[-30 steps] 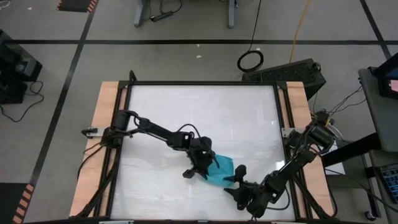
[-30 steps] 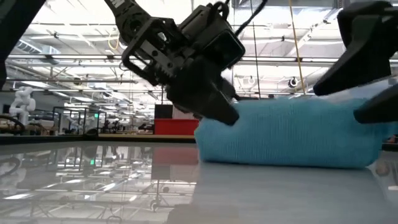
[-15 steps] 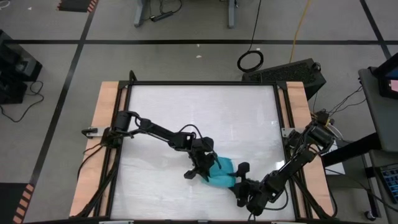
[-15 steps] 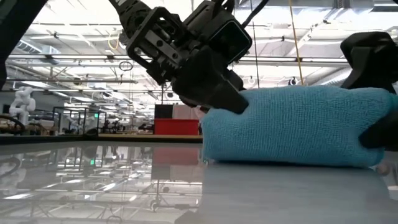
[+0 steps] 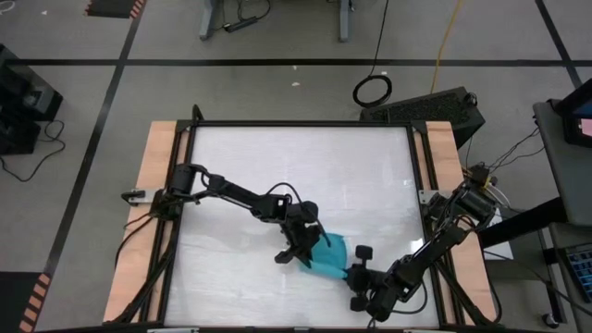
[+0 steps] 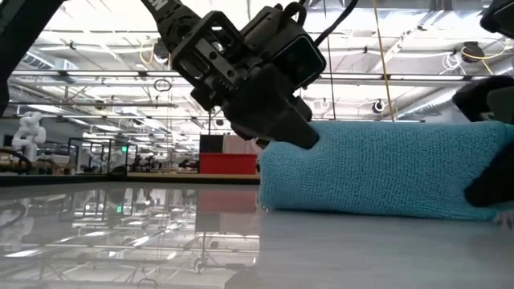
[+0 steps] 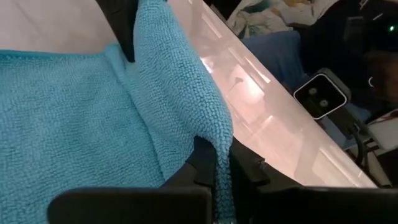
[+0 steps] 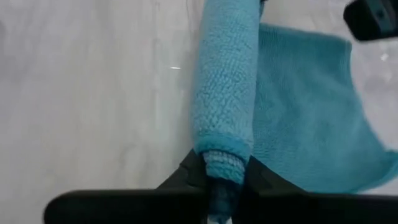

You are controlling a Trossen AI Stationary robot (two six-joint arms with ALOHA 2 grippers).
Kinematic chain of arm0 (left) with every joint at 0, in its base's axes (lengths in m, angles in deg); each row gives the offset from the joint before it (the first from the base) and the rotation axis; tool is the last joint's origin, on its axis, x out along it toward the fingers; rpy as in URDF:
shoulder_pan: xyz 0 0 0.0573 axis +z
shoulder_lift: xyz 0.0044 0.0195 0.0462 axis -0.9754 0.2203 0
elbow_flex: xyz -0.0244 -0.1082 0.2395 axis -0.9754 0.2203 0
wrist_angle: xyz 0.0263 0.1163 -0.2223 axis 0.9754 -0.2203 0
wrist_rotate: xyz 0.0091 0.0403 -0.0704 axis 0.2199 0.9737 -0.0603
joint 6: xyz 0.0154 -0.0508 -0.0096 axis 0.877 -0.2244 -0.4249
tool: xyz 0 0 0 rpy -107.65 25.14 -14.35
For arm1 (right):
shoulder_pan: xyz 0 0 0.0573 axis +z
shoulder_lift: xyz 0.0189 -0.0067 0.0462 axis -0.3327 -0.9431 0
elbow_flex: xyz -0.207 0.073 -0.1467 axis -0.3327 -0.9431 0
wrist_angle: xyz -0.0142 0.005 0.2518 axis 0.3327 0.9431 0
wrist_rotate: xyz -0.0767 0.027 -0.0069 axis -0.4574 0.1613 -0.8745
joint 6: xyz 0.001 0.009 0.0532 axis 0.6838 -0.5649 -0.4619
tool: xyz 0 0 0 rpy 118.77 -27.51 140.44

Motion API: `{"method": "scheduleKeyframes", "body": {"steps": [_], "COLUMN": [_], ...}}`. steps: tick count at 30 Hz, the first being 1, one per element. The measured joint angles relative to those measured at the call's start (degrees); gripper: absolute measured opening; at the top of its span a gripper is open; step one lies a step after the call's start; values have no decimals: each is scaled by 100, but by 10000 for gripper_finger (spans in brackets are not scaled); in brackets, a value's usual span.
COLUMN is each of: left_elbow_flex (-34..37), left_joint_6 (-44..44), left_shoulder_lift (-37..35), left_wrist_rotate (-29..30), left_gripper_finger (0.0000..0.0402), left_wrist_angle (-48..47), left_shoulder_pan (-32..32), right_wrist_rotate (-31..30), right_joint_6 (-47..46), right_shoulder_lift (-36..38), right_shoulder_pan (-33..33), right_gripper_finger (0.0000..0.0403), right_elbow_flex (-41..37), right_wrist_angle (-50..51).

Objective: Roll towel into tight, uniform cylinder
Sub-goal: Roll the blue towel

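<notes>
The turquoise towel point(image 5: 331, 252) lies on the white tabletop near its front edge. One side is rolled into a thick ridge point(image 8: 227, 81), and the rest point(image 8: 305, 106) lies flat beside it. In the low view the towel point(image 6: 377, 168) shows as a long low bundle resting on the table. My left gripper point(image 5: 313, 248) is shut on the towel's left end. My right gripper point(image 5: 351, 270) is shut on the opposite end, by the near right. My left gripper pinches a raised fold of the towel point(image 7: 219, 140) between its two fingers, at the towel's upper left end point(image 6: 309, 136). It comes slanting down from the table's left. The cloth beside the fold lies flat on the table. My right gripper pinches the end of the rolled ridge point(image 8: 222, 163) between its two fingers. It comes slanting down from the table's near right, and the fingers point along the roll. The roll lies on the table and stretches away from the fingers.
The white tabletop point(image 5: 277, 166) has a black frame with wooden rails along its left and right sides. Bare surface stretches to the far and left of the towel. The table's front edge runs close behind my right gripper.
My right gripper stood wide open around the towel's near right end. It has rolled its wrist, closed in and shut on the end of the rolled ridge. My left gripper has kept its hold in place.
</notes>
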Motion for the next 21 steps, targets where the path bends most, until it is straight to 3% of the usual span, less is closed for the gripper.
{"method": "scheduleKeyframes", "body": {"steps": [4, 13, 21], "left_elbow_flex": [1, 1, 1], "left_joint_6": [-429, -1720, -1639], "left_shoulder_lift": [0, 4, 4], "left_wrist_rotate": [-88, -172, 538], "left_gripper_finger": [21, 48, 51], "left_wrist_angle": [84, 199, -41], "left_shoulder_pan": [-2, -31, -240], "right_wrist_rotate": [207, 456, 783], "right_joint_6": [-553, -1510, -2067], "right_shoulder_lift": [0, -3, -4], "right_shoulder_pan": [1, -44, -202], "right_gripper_finger": [35, 16, 17], "right_elbow_flex": [0, 0, 0], "right_wrist_angle": [-111, -238, -237]}}
